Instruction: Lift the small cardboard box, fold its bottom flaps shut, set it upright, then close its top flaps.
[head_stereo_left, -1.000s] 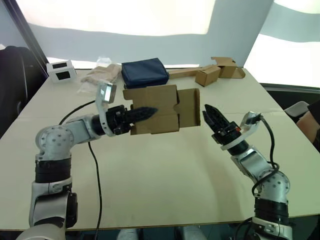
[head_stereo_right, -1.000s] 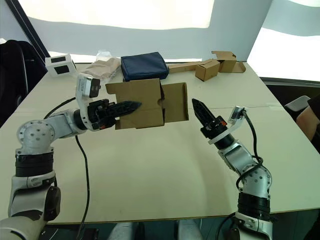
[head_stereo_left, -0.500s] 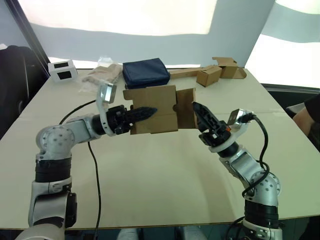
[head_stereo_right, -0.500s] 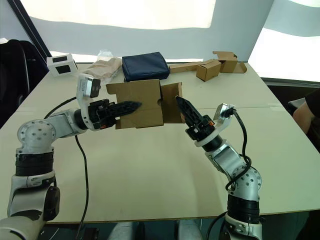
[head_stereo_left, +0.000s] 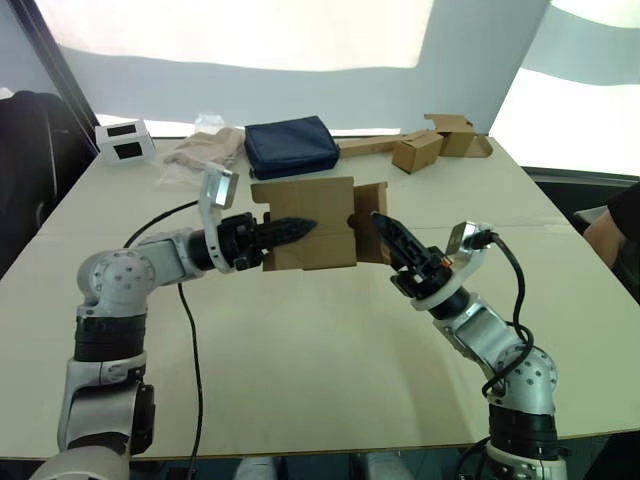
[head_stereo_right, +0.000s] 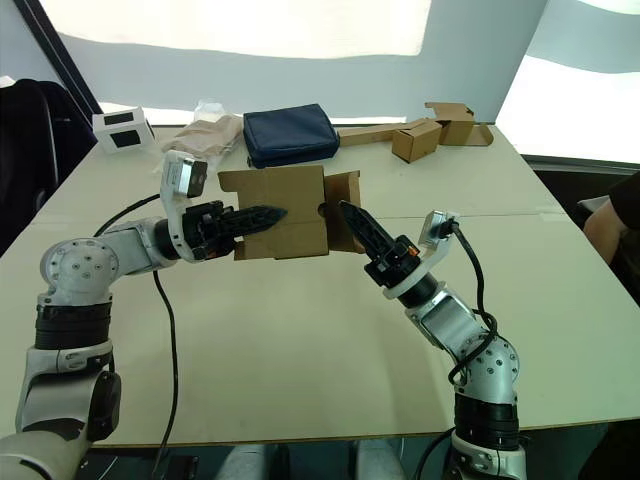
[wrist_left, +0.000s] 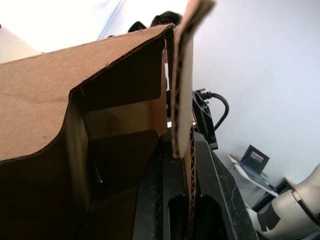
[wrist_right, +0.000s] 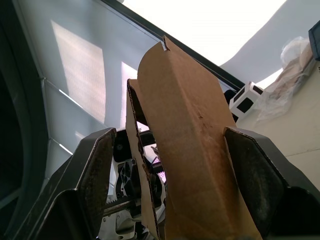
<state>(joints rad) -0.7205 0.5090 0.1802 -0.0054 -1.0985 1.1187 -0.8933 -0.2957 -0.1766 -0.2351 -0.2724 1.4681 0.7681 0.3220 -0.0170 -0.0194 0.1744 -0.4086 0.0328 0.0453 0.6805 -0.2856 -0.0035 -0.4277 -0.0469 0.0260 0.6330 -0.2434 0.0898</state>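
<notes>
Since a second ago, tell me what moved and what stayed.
The right gripper moved in toward the box, and its open fingers now straddle the end flap, which has swung partly closed. The left gripper kept its hold on the box wall, held above the table.

Navy pouch (head_stereo_left: 290, 146), white box (head_stereo_left: 124, 139)

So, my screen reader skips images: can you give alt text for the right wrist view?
A flap of the small cardboard box stands edge-on between the open black jaws of the right gripper. Behind it, a bright window and, far off, a white box on the table.
</notes>
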